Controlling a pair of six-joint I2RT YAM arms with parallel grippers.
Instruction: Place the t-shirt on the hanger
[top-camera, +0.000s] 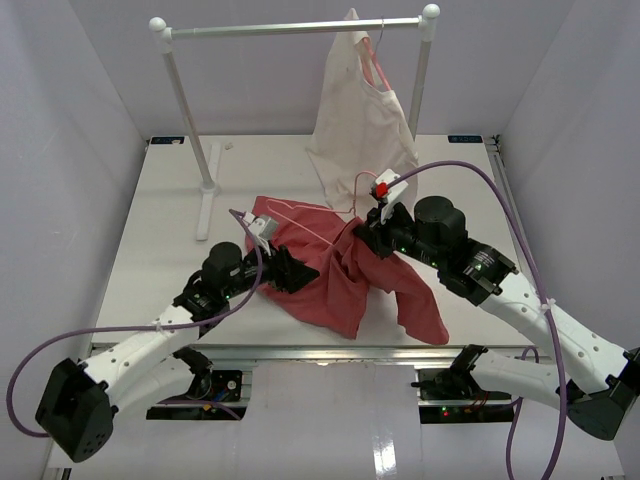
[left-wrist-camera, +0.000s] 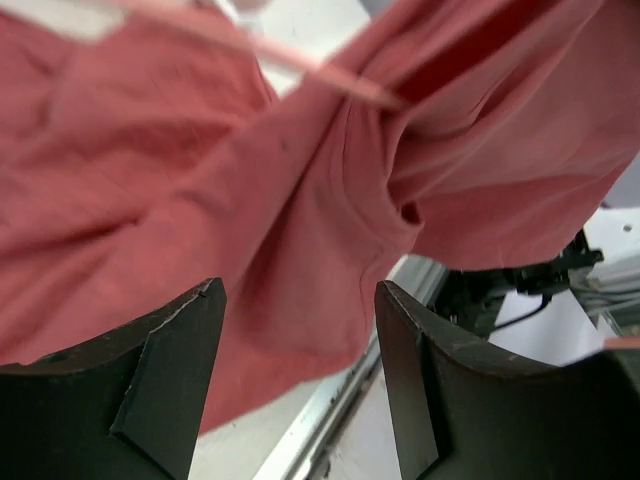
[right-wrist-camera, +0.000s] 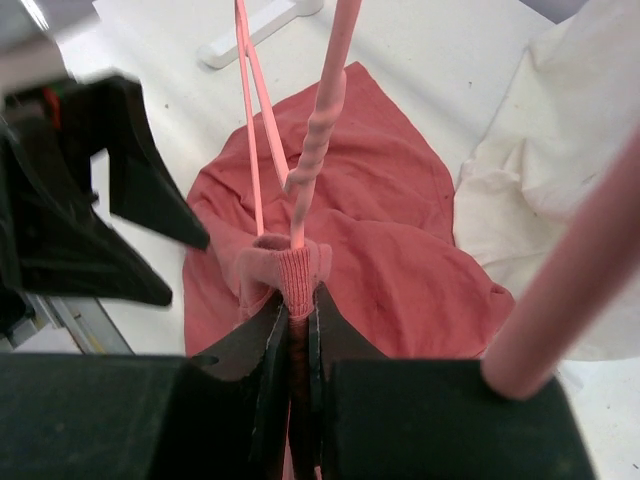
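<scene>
The salmon t-shirt (top-camera: 345, 275) lies crumpled on the white table, partly lifted in the middle. The thin pink wire hanger (top-camera: 305, 222) lies across its upper part, its hook towards the cream garment. My right gripper (top-camera: 362, 232) is shut on the shirt's ribbed collar (right-wrist-camera: 298, 275), and the hanger's twisted neck (right-wrist-camera: 318, 140) comes up through that collar. My left gripper (top-camera: 296, 268) is open over the shirt, near its lifted middle. In the left wrist view its fingers (left-wrist-camera: 170, 370) stand wide apart with the shirt (left-wrist-camera: 200, 180) just beyond them and a blurred hanger wire (left-wrist-camera: 330, 78) above.
A cream garment (top-camera: 360, 110) hangs from the rail (top-camera: 295, 28) of a white rack at the back, its hem resting on the table. The rack's left post (top-camera: 190, 110) and foot (top-camera: 207, 205) stand left of the shirt. The table's front edge (top-camera: 300, 350) is close behind the arms.
</scene>
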